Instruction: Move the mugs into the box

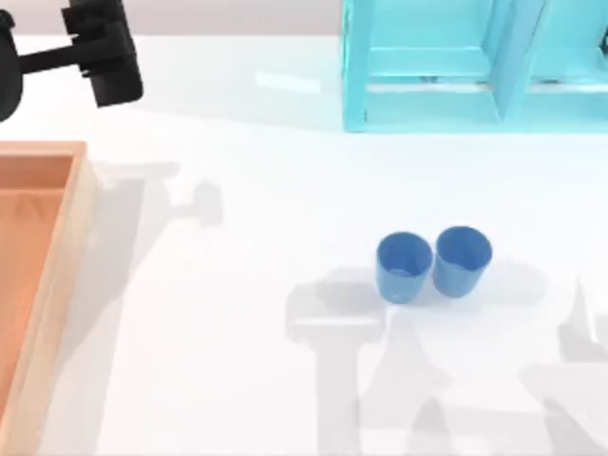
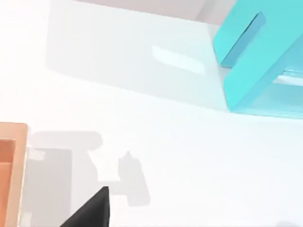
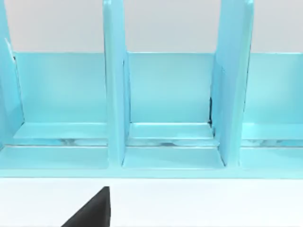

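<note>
Two blue mugs stand upright side by side and touching on the white table, right of centre: one mug [image 1: 404, 269] on the left, the other mug [image 1: 463, 260] on the right. The box [image 1: 80, 218], a shallow wooden tray with an orange-brown floor, lies at the table's left edge, and its corner [image 2: 19, 161] also shows in the left wrist view. My left gripper [image 1: 106, 55] hangs at the far left, behind the box and far from the mugs. A black part of my right gripper [image 3: 92, 212] shows in the right wrist view, facing the shelf.
A turquoise shelf frame [image 1: 456, 66] with upright dividers stands at the back right; its compartments [image 3: 170, 118] show close in the right wrist view and its end [image 2: 258, 66] in the left wrist view. Open white tabletop lies between the box and the mugs.
</note>
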### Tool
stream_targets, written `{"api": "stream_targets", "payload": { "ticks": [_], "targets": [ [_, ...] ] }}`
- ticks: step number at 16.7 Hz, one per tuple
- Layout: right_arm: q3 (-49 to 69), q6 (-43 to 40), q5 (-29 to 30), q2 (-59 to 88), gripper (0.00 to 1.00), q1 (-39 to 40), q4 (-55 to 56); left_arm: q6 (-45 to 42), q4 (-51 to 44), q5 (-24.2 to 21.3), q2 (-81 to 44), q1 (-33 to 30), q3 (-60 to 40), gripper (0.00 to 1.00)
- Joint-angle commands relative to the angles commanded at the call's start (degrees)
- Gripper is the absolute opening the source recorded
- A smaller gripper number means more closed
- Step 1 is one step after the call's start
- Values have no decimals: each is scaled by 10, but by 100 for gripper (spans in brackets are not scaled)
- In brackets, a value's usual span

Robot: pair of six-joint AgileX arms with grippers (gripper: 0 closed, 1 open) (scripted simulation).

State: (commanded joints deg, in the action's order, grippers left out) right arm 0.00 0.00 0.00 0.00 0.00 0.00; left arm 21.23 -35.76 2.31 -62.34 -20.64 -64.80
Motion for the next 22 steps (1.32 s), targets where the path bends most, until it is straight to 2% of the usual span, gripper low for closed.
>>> {"api": "stream_targets", "payload": {
  "ticks": [8,13,18,22],
  "targets": [
    [0,0,0,0,100,0,0,160,-306,29,-483,-170,-520,100],
    [0,0,0,0,100,0,0,241,-467,46,-728,-262,-797,100],
    [0,0,0,0,100,0,0,292,-570,59,-881,-321,-975,100],
    [0,0,0,0,100,0,0,303,-593,62,-916,-335,-1015,100]
  ]
}}
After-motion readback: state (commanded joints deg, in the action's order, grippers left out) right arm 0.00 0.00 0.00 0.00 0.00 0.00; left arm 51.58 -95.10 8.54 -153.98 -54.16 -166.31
